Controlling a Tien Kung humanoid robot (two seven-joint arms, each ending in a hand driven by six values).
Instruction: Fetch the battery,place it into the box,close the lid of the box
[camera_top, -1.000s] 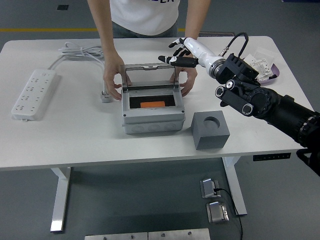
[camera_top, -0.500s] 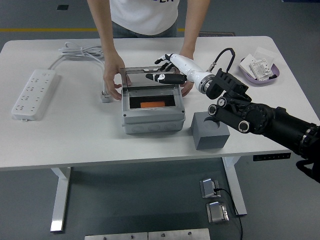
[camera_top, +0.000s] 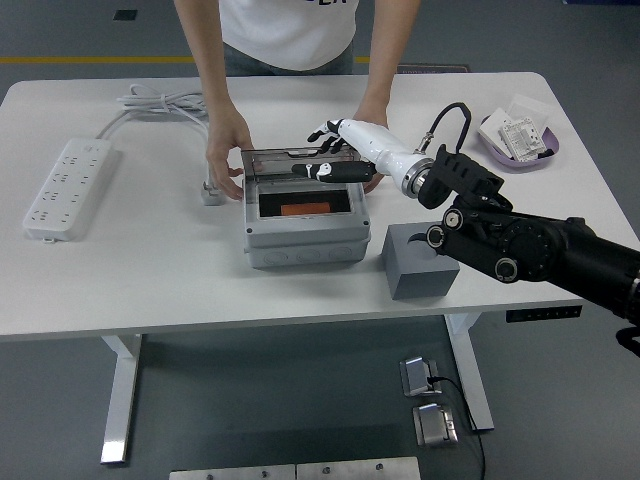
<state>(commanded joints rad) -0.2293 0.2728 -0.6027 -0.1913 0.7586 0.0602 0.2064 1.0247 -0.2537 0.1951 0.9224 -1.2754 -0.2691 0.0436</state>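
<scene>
Head view. A grey rectangular plastic junction box (camera_top: 304, 240) sits near the middle of the white table (camera_top: 150, 270). Its transparent smoked hinged lid (camera_top: 285, 163) is still raised behind the opening, partly lowered but not fully seated. Inside the box, an orange flat battery (camera_top: 297, 209) lies on the dark floor of the compartment.

The right hand (camera_top: 335, 160), white with black fingertips, reaches in from the right on a black arm. Its fingers are extended and slightly spread, and they are at the top edge of the lid near its right end. The hand grips nothing; its thumb is in front of the raised lid.

A person in a white shirt stands at the far side of the table. One of the person's hands (camera_top: 226, 152) touches the left rear corner of the box. The other of the person's hands (camera_top: 374, 172) is at the right rear corner, partly hidden behind the robot's wrist.

A grey cube-shaped block with a round recess (camera_top: 420, 265) stands just beside the box on its right, partly covered by the arm. A white power strip with a coiled cable (camera_top: 65, 187) lies at the table's left. A purple shallow tray holding small white packets (camera_top: 520, 140) sits at the far right.
</scene>
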